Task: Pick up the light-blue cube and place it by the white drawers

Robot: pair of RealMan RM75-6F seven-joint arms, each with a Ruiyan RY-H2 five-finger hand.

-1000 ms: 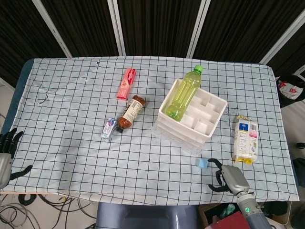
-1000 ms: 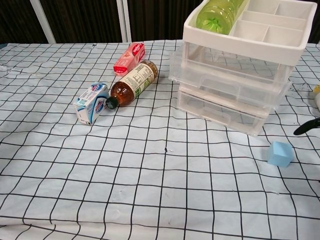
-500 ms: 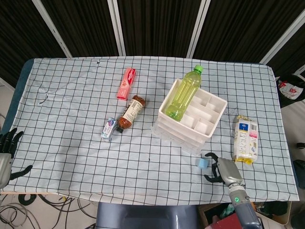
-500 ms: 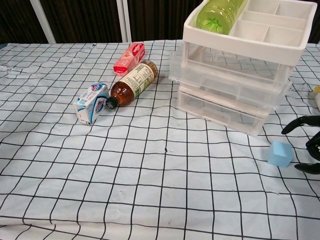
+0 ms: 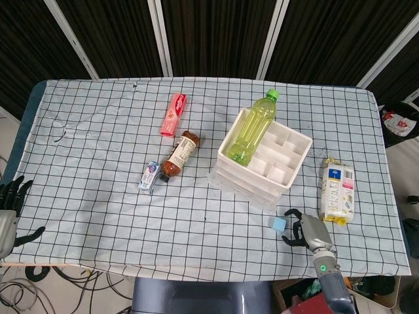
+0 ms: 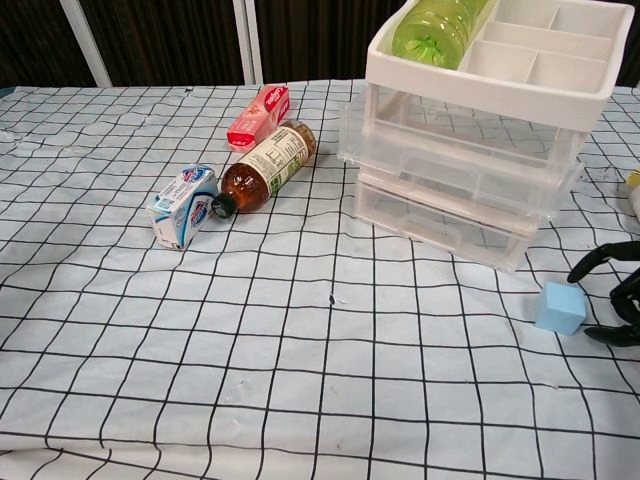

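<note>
The right hand (image 5: 306,231) sits low over the near right part of the table (image 5: 98,196), fingers (image 6: 610,255) spread and curled in a loose claw, holding nothing. The light-blue cube (image 5: 279,225) lies on the cloth just beside those fingers, on the side toward the robot's left; the chest view shows a narrow gap between cube and fingertips, though the hand is cut off at the frame edge there, so contact lower down cannot be ruled out. Just beyond the hand, farther from the robot, stand the white drawers (image 5: 264,157), near the cube but apart from it, with a green bottle (image 5: 252,128) lying across the compartmented top. On the hand's outer side, close by, lies a white and yellow packet (image 5: 338,191).

Well away from that hand, across the table toward the left arm, lie a brown bottle (image 5: 179,154) on its side, a small blue and white carton (image 5: 150,176) near its cap, and a pink box (image 5: 174,114) farther back.

The table wears a white cloth ruled with a black grid, wrinkled in places and hanging over the near edge. Behind it run dark panels split by white bars (image 5: 160,36); cables (image 5: 26,281) trail on the floor by the left hand (image 5: 9,208), which hangs off the near left corner with dark fingers spread, holding nothing.
</note>
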